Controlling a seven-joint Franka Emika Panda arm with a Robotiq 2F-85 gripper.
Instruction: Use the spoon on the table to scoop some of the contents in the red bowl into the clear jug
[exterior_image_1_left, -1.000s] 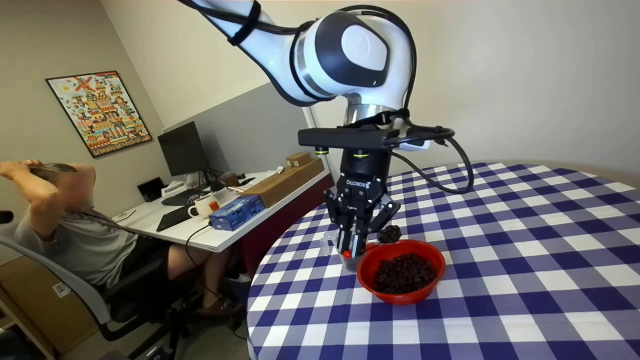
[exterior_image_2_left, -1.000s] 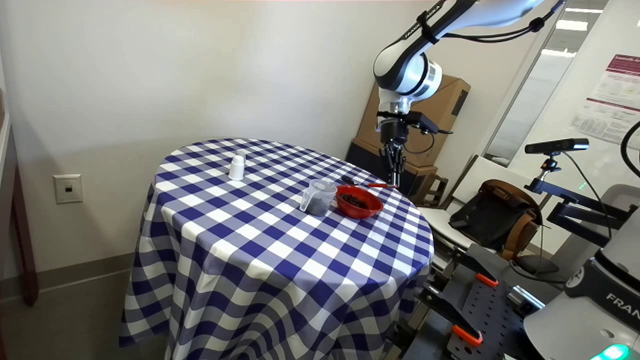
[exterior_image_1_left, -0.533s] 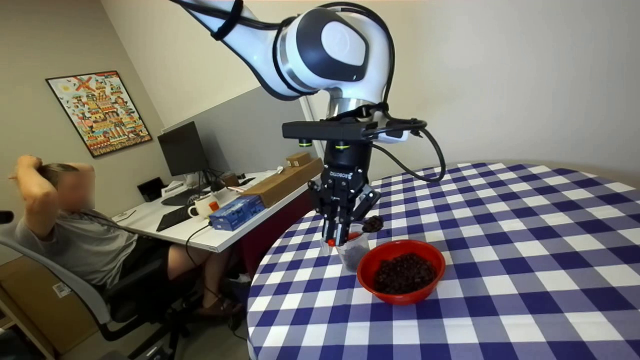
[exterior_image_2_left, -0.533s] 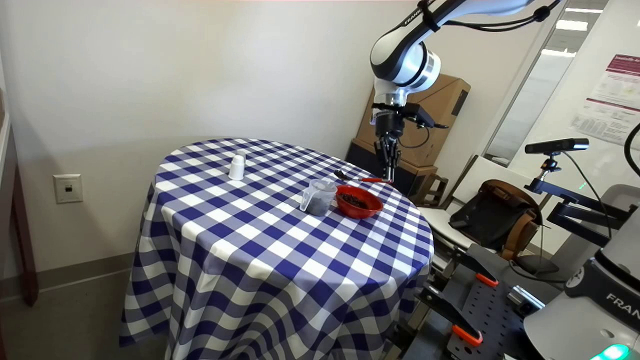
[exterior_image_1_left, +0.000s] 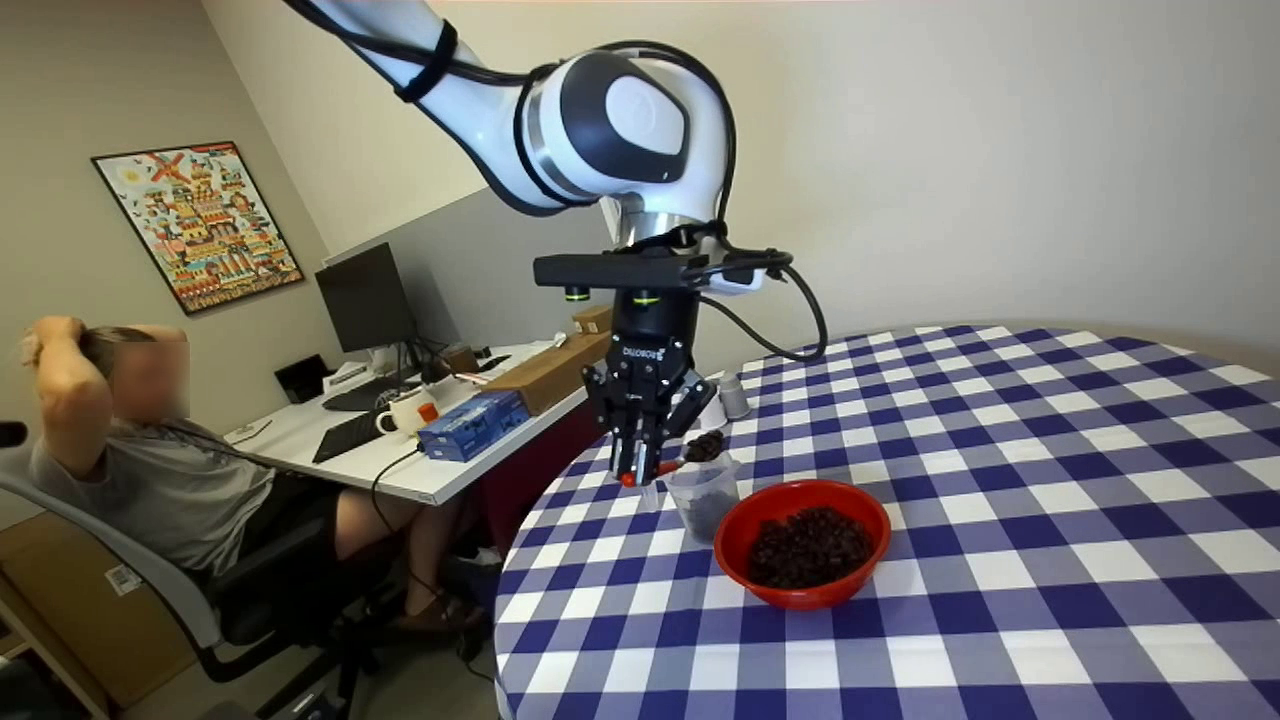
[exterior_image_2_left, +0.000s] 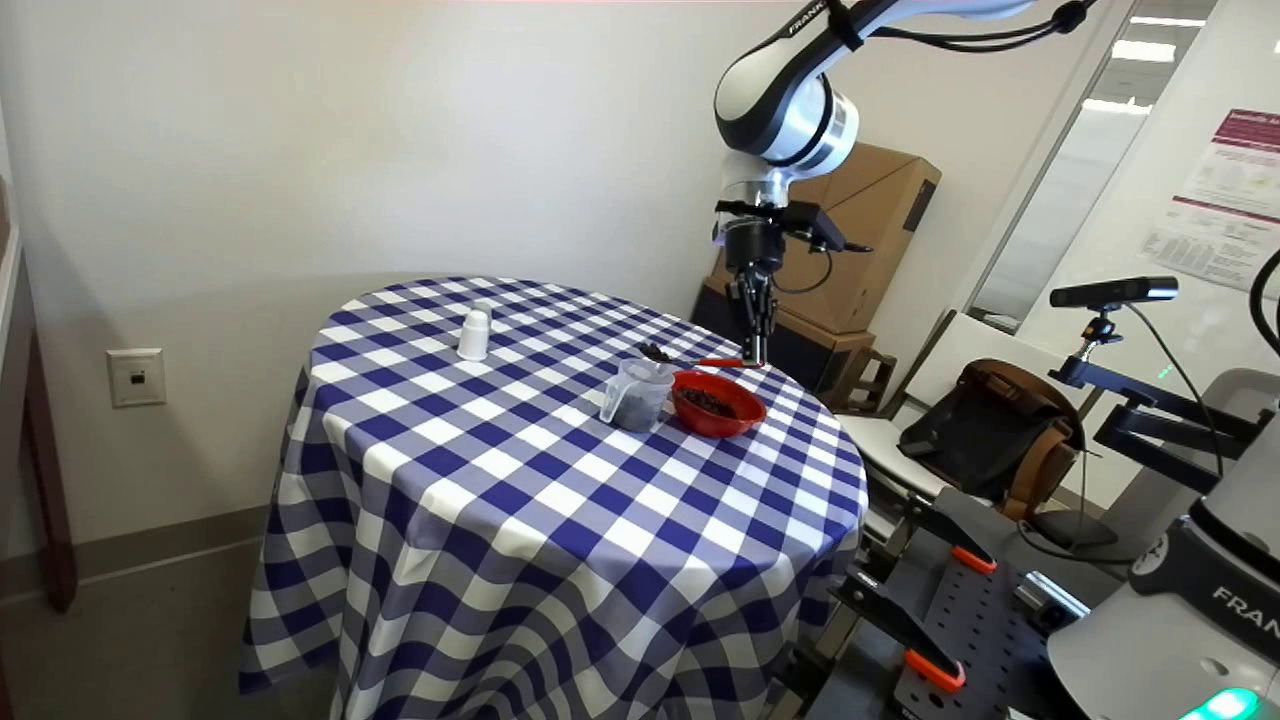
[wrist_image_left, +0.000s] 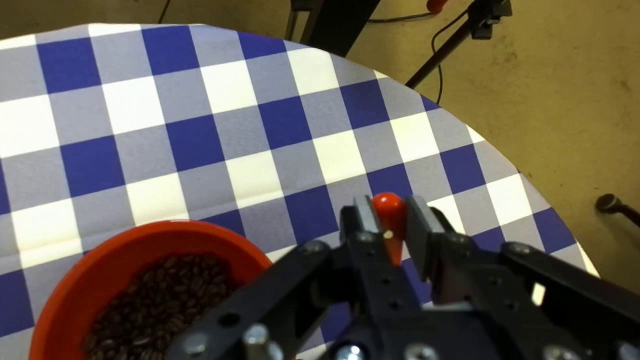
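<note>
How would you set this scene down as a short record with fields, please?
Gripper: closed on the spoon by its handle
Spoon: off the table, bearing scooped dark pieces
Load position: seemingly over the mouth of the clear jug
Clear jug: upright, something dark in its lower part
Red bowl: beside the jug, holding a heap of dark pieces
Pouring: this spoonful not yet tipped out
Also on table: pale cup-like things
</note>
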